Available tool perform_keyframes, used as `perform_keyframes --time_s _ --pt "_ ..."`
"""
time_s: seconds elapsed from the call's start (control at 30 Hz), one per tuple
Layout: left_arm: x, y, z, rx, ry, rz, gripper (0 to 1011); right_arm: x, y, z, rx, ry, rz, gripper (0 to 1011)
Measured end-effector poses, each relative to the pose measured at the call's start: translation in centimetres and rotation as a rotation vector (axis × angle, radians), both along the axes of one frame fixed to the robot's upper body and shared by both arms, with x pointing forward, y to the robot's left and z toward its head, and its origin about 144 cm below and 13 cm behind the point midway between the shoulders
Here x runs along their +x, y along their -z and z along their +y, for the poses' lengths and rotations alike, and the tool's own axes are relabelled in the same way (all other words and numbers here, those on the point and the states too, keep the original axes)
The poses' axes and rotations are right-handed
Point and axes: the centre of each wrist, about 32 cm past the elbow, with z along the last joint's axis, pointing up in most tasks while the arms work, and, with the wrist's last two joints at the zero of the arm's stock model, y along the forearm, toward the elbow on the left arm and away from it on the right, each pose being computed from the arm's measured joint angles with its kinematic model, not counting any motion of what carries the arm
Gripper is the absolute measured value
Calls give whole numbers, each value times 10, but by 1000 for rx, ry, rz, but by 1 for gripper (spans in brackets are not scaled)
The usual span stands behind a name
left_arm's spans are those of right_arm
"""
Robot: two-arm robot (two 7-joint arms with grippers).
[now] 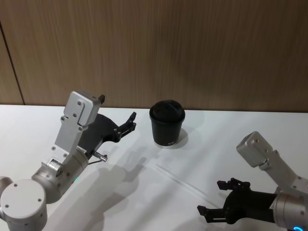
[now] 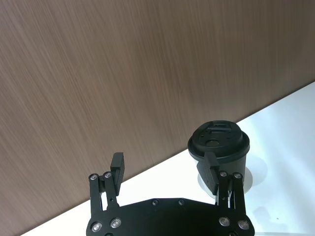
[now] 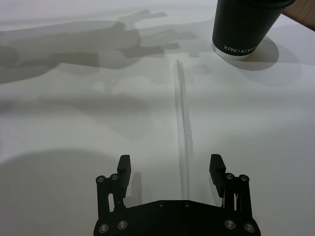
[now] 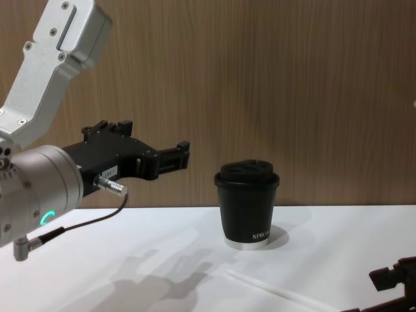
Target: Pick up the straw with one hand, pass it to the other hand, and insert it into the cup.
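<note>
Open right gripper [image 3: 170,167] poised over a white straw [image 3: 183,123] on the table [image 1: 240,130]; nothing is picked up yet.
The straw is seen lying flat, its near end between the spread fingers, its far end aimed toward the lidded black cup [image 1: 167,124] ahead of the gripper. The left gripper [image 1: 130,122] is held raised beside the cup, fingers apart and empty. Grasp, handover and insertion are all judged to remain.

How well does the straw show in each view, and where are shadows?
Head view: the straw is faint, white on the white table; the left tool casts a soft shadow beside it. Right wrist view: barely contrasts, ahead of the open right tool. Chest view: clearest.
</note>
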Motion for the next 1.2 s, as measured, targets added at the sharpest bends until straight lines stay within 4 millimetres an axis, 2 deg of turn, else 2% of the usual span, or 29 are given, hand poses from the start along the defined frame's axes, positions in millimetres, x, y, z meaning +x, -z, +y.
perform_keyframes --time_s 0.5,1.2 --pt "0 0 0 0 0 0 1003 1 15 5 -4 23 -40 1001" --pt "0 0 0 0 0 0 1003 1 17 5 0 28 -8 1001"
